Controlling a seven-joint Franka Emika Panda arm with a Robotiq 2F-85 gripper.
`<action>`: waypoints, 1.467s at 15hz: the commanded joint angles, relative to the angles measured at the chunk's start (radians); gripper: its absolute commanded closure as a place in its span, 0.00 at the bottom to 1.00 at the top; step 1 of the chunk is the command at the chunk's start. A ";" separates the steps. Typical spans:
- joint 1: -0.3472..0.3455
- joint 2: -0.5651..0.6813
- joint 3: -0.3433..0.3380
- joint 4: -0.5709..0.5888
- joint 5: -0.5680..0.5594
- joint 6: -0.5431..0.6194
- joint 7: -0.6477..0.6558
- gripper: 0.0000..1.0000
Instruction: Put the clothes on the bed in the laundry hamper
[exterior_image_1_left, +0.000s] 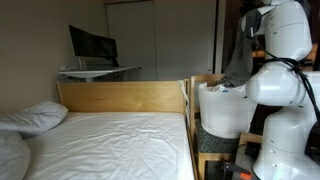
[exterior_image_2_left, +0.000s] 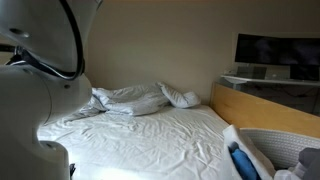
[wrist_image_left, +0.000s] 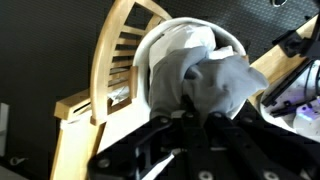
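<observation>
Fabric, a soft grey bunched garment (wrist_image_left: 225, 85), hung from your tool (wrist_image_left: 197, 118) in the wrist view. The jaws were pressed together on its upper folds, pinching it. Directly beneath the tool and garment sat the round white plastic laundry hamper (wrist_image_left: 148, 48), with crumpled white cloth (wrist_image_left: 182, 42) lying inside it. You held the garment over the hamper's mouth, not over the mattress. In both exterior views the hamper (exterior_image_1_left: 222, 110) (exterior_image_2_left: 285, 133) stood just beside the bed (exterior_image_1_left: 110, 140) (exterior_image_2_left: 150, 130), past its light wood board (exterior_image_1_left: 190, 105). The bed's white sheet was wrinkled, with plump white pillows (exterior_image_1_left: 35, 117) (exterior_image_2_left: 135, 98) at one end. Whether the garment touched the cloth below, you could not tell from these views.
</observation>
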 joint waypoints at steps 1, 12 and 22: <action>-0.019 0.023 -0.011 -0.015 -0.040 -0.015 -0.106 0.96; -0.085 0.068 0.074 -0.004 0.107 0.039 -0.070 0.96; -0.062 0.048 0.082 -0.010 0.083 -0.076 -0.208 0.42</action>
